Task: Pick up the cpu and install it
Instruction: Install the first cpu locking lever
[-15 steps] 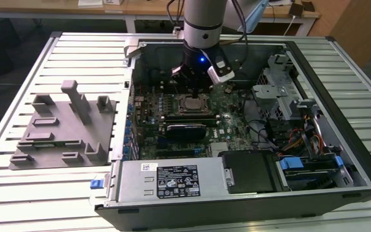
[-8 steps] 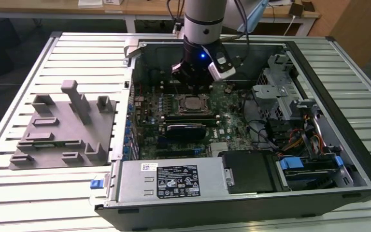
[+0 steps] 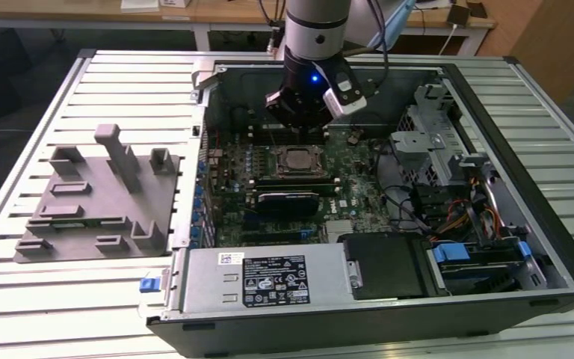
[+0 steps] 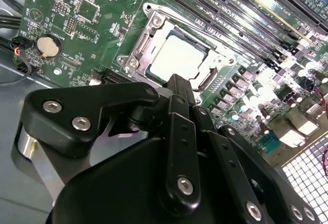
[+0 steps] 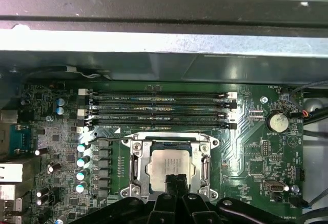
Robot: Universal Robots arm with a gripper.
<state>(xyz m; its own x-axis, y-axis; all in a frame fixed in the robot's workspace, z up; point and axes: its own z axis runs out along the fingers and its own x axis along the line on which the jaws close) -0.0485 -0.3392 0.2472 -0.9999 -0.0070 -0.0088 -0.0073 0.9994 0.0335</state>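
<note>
The cpu (image 3: pixel 294 159) (image 4: pixel 177 57) (image 5: pixel 171 163), a pale silvery square, lies flat inside the metal socket frame (image 5: pixel 134 167) on the green motherboard (image 3: pixel 352 161) of an open computer case. My gripper (image 3: pixel 298 129) hangs above the board, a little behind the socket as the exterior view sees it. In both wrist views the black fingertips (image 4: pixel 179 85) (image 5: pixel 177 182) sit pressed together just over one edge of the cpu, apart from it. The gripper is shut and holds nothing.
Memory slots (image 5: pixel 159 108) run along one side of the socket, and a coin battery (image 5: pixel 277 121) sits on the board beside them. A power supply (image 3: pixel 267 280), a drive cage (image 3: pixel 436 142) and cables crowd the case. A grey moulded fixture (image 3: pixel 98 198) stands on the slatted table (image 3: pixel 117 82) at the exterior view's left.
</note>
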